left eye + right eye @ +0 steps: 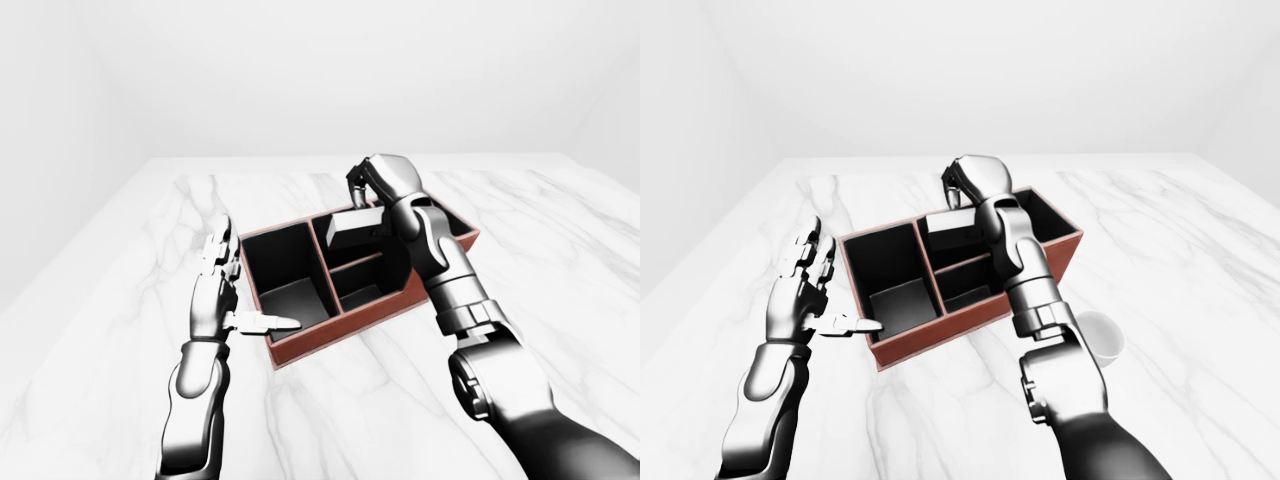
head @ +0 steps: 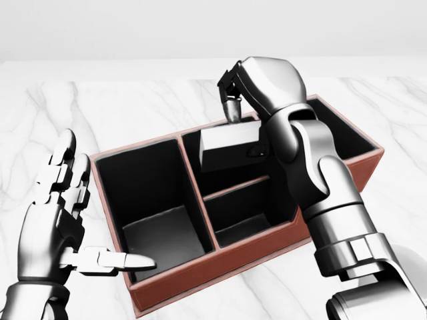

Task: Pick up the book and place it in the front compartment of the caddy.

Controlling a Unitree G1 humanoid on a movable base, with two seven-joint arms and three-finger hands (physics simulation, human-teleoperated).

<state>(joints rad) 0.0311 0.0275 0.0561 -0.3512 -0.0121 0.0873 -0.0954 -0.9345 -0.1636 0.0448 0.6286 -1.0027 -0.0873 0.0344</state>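
We look down over a white marble table at a reddish-brown caddy with dark inner walls, set at a slant across the middle of each view. In the head view it shows one large compartment at the left and, to the right of a divider, two smaller ones stacked upper and lower; a further section runs off to the right behind our right arm.

Our right hand hangs above the upper small compartment with its fingers curled down onto the top edge of the book, a pale grey block. We see the fingers closed on it, so the hand is gripping the book. The book stands tilted, its lower part sunk inside the upper small compartment, just right of the divider, while its top edge rises above the caddy's rim. Whether its bottom touches the compartment floor we cannot tell.

Our left hand sits at the left of the caddy, palm open, fingers spread and pointing toward the top of the view. Its thumb stretches rightward and overlaps the caddy's lower left corner; it holds nothing.

In the right-eye view, a small white cup rests on the table just beside the right forearm, near the caddy's lower right side.
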